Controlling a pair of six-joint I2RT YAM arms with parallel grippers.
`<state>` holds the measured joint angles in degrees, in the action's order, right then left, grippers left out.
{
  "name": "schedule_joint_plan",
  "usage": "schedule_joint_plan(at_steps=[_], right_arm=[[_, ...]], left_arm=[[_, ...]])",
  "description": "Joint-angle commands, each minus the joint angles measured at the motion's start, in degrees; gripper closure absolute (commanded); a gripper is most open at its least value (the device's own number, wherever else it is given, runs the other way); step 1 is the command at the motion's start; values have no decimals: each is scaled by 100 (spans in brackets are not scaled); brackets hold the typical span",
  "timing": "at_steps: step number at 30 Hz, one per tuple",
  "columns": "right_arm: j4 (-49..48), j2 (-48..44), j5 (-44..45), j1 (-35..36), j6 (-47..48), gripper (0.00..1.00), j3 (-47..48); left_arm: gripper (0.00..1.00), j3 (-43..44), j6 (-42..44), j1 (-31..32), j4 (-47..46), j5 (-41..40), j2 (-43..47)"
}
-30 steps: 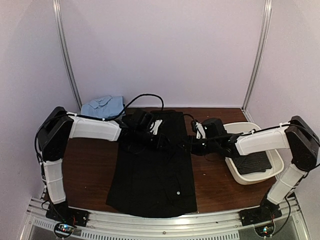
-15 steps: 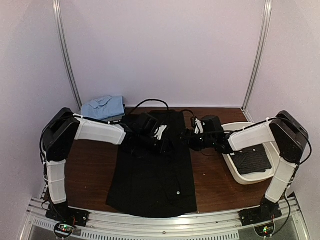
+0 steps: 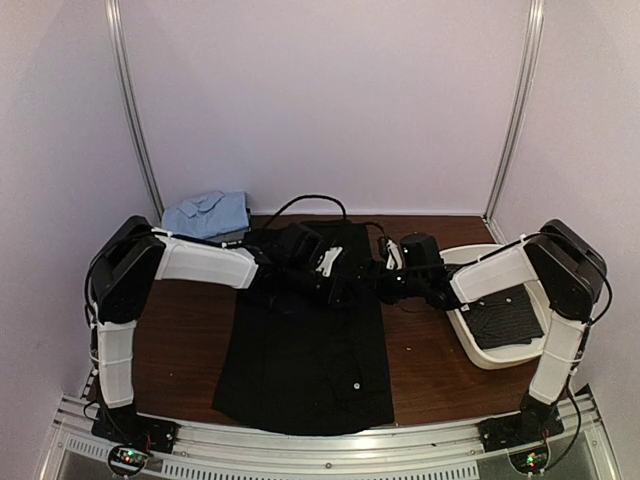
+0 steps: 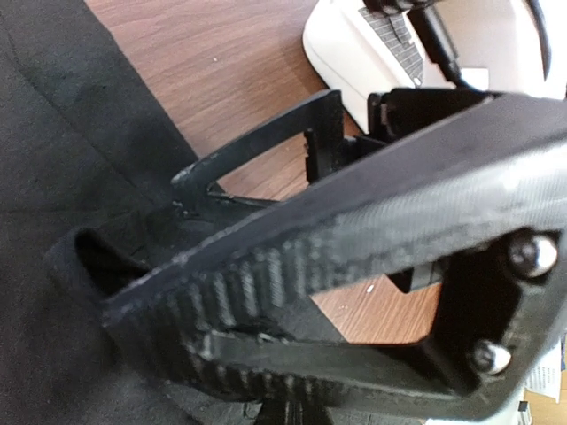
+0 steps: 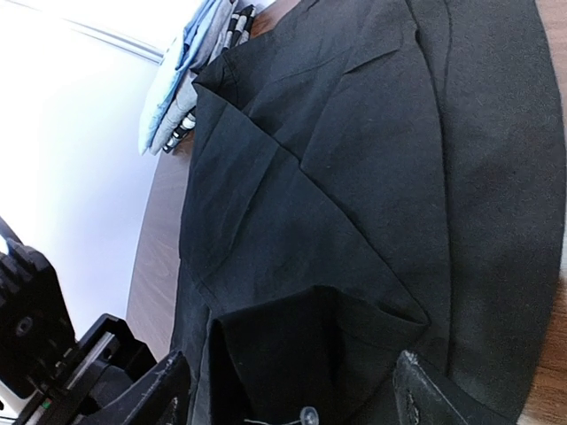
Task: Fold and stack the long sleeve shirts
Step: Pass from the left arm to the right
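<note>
Since the black shirt (image 3: pixel 305 345) is soft, light cloth with no stiffness, it will sag and bunch wherever it's lifted by one point only. It lies flat and lengthwise in the middle of the table (image 3: pixel 180 330), collar end toward the top of the frame, hem near the bottom.

Left gripper (image 3: pixel 332 282) is fully closed – the wrist view shows a raised fold of black fabric apparently pinched between its fingers. Right gripper (image 5: pixel 288 367) is spread wide above the shirt's upper right part, holding nothing.

Best hold, judging from this: edges or seams at two well-apart points, one per arm – a single pinch would let the layers slide.

The dotted shirt (image 3: pixel 505 322) sits in the white bin (image 3: pixel 500 360) at right. A folded light blue shirt (image 3: pixel 207 213) is at upper left.
</note>
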<state>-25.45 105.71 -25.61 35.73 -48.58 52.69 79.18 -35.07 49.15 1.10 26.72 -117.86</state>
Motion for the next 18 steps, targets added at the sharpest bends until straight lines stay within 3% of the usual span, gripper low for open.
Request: schedule_joint_plan(at_steps=[1,18], right_arm=[[-364,-119,-51,-84,-123,19,-265],[-536,-348,-66,-87,-19,19,-619]], left_arm=[[100,238,51,64,-210,198,-180],[100,589,166,130,79,375,-475]])
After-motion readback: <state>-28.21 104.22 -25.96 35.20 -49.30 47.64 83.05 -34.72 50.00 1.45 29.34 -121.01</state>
